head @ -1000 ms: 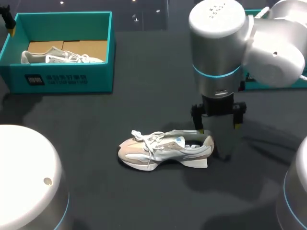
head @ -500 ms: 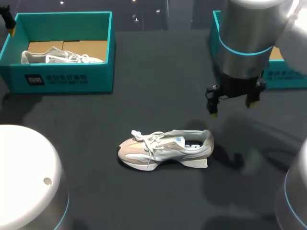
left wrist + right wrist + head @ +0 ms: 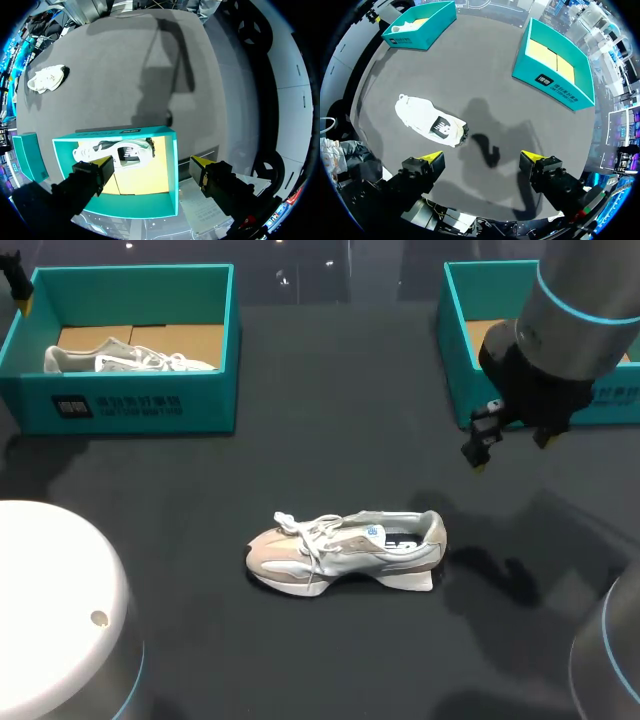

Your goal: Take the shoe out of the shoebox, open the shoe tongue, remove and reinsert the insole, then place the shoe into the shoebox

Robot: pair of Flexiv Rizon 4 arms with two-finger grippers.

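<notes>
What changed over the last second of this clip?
The right pincer rose from the heel of the shoe and drew back toward the right shoebox, open and empty. The shoe stayed put on the table; left shoebox and second shoe unchanged.

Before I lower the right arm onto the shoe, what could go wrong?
The shoe lies loose on the table, so an off-centre pinch may slide it. Its laces trail at the toe and could snag. The open right gripper hangs near the right shoebox; a wide swing might clip it.
</notes>
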